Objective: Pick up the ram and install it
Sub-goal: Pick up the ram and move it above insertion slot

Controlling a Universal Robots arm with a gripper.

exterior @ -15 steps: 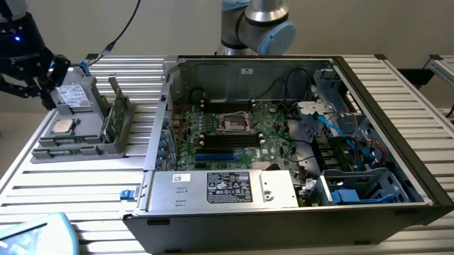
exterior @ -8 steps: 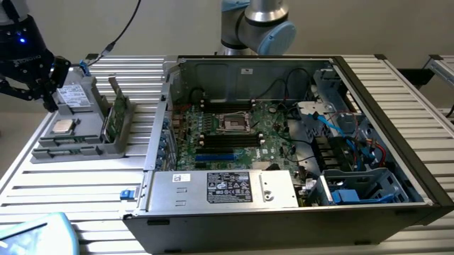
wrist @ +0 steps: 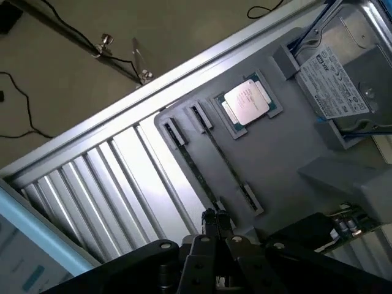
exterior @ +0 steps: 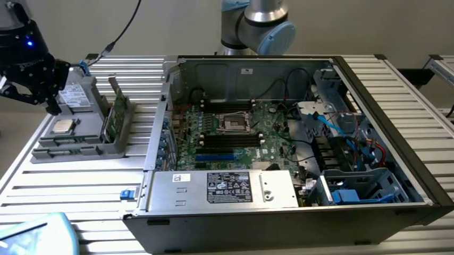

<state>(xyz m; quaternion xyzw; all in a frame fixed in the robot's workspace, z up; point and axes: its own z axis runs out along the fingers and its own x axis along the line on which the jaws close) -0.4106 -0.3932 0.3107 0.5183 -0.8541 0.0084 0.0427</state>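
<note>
Step in hand: the approach for the pick, nothing grasped yet. The claw (wrist: 215, 222) has its fingertips pressed together and empty, and it hovers over the gray holder (exterior: 85, 151) on the bench (exterior: 71, 186), at the exterior view's left. The ram (wrist: 223, 160) sits edge-up in a holder slot between two end clips, just beside the silver processor chip (wrist: 247, 103), with the hard drive (wrist: 334, 79) further along. A second, parallel slot runs next to it; that one holds a stick too. My read is that the pick calls for the fingers to part, line up across the stick's thin edge and come down over its middle — the fit looks tight with the clips so near. The wrist view gives the stick's edge and the claw tips close above the slot's end. The exterior view gives the open computer case (exterior: 397, 106) with the black motherboard slots (exterior: 230, 141), well apart from the holder, and the taller green cards (exterior: 117, 114) standing in it, not the target.
</note>
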